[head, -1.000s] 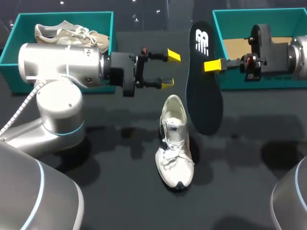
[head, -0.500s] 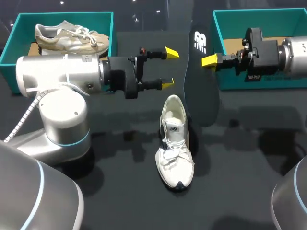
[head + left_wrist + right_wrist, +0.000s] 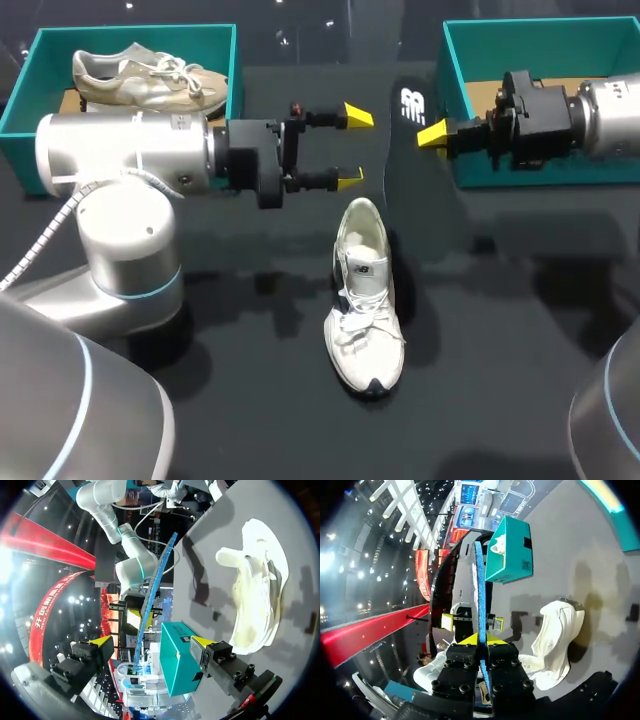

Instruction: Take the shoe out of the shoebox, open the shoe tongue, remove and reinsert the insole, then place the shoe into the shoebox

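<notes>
1 boxed shoe point(image 3: 140, 80) is contained in the 11 o'clock shoebox point(image 3: 130, 32). The 1 o'clock shoebox point(image 3: 540, 25) is partly hidden by the right arm. The insole point(image 3: 415, 160), at 1 o'clock of the table shoe point(image 3: 365, 300), is clamped by the right gripper point(image 3: 432, 135). The left gripper point(image 3: 352, 147) is spread, empty.

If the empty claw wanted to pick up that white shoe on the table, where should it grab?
Probably the heel rim, from above: one finger inside the opening, one outside. The shoe stands on its sole, opening upward, heel end nearest the open left claw, and the rim there looks thin enough to pinch.
</notes>
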`<control>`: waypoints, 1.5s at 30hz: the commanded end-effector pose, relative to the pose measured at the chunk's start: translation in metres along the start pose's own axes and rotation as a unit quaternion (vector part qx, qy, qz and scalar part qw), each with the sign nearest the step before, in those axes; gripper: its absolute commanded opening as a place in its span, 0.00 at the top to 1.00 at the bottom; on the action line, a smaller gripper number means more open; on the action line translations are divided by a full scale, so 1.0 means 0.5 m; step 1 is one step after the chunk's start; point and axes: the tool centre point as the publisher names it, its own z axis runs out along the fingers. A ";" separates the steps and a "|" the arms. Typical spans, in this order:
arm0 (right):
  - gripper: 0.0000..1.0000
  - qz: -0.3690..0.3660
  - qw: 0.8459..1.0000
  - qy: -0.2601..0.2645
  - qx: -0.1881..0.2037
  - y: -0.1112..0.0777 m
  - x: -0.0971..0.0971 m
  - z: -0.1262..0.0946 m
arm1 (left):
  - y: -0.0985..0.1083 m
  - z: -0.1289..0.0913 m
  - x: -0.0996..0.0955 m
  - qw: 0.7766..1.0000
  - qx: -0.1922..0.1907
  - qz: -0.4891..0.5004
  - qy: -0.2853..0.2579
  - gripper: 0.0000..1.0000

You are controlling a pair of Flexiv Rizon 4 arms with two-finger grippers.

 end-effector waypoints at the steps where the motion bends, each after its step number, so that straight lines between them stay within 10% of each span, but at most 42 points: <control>1: 1.00 0.034 0.999 -0.005 0.039 0.048 -0.013 0.012 | 0.003 0.006 -0.001 1.000 0.011 0.002 0.002 0.04; 40: 1.00 0.115 0.993 0.026 0.008 0.094 -0.041 0.053 | 0.003 0.082 0.005 1.000 0.022 0.019 0.001 0.74; 45: 1.00 0.116 0.993 0.027 0.005 0.096 -0.043 0.052 | 0.010 0.085 0.010 1.000 0.021 0.018 0.003 1.00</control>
